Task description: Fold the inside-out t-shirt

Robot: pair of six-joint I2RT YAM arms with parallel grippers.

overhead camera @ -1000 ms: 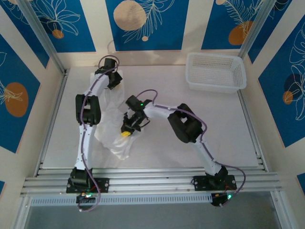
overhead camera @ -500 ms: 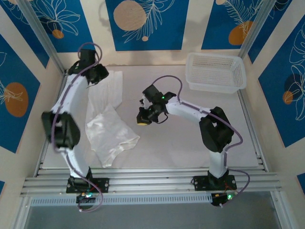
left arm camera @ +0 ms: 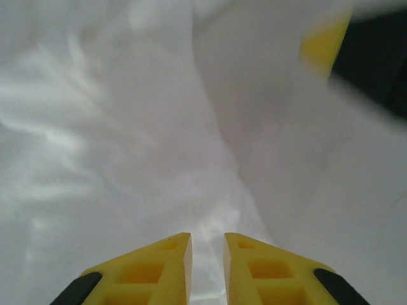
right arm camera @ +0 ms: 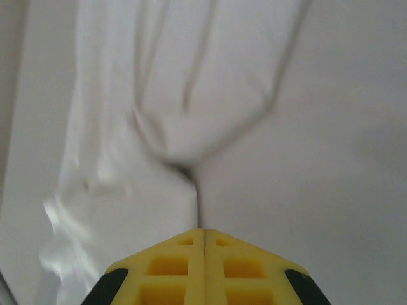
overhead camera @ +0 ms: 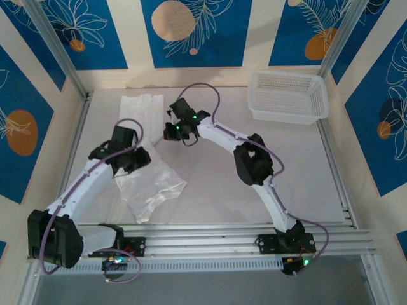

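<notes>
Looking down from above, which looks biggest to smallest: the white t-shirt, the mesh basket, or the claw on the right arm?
1. t-shirt, though the left arm covers part of it.
2. basket, not far behind.
3. right gripper, clearly smallest.

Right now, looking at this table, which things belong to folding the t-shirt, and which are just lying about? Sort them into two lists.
Belongs to the job:
- white t-shirt, crumpled on the table
- left end effector, over the cloth
- right end effector, shut, cloth just ahead

Just lying about:
- white mesh basket, far right corner
</notes>
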